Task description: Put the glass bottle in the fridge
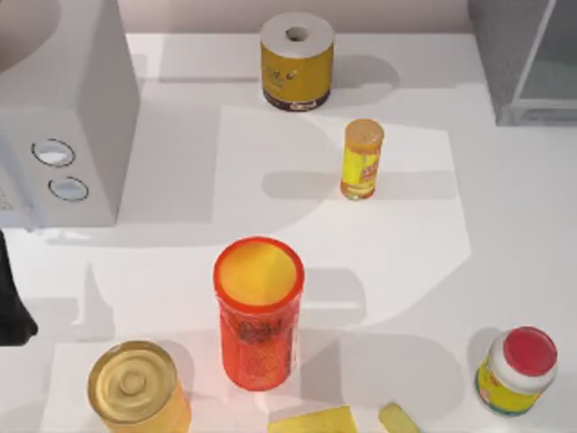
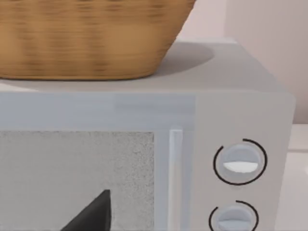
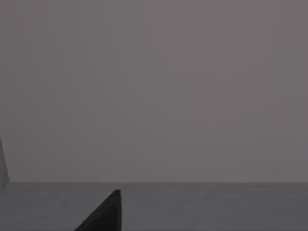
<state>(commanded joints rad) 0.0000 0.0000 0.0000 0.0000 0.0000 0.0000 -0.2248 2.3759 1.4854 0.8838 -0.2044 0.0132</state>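
The fridge [image 1: 521, 56] stands at the far right corner of the bench [image 1: 509, 225], grey, with its pale see-through panel slanting towards the middle. Opposite it, on the far left, sits the white box [image 1: 65, 108] with its two round dials facing the near side.

My left arm [image 1: 13, 302] is a dark shape at the bench's left edge, just in front of that box. Its wrist camera looks straight at the box's front, where a woven basket [image 2: 86, 38] rests on top. A dark wedge of my left hand [image 2: 91, 214] juts into that picture; I cannot tell whether the hand is spread or pressed together.

My right hand [image 3: 102, 214] shows the same way — one dark wedge against a plain grey surface — and I cannot tell its state either.

Between the two cabinets stand:
- a yellow can with a white top [image 1: 297, 61] at the back
- a small yellow cylinder with an orange lid [image 1: 362, 161] right of centre
- a tall orange cylinder [image 1: 259, 316] nearer the front
- a gold-lidded can [image 1: 137, 388] front left
- a white jar with a red lid [image 1: 517, 370] front right
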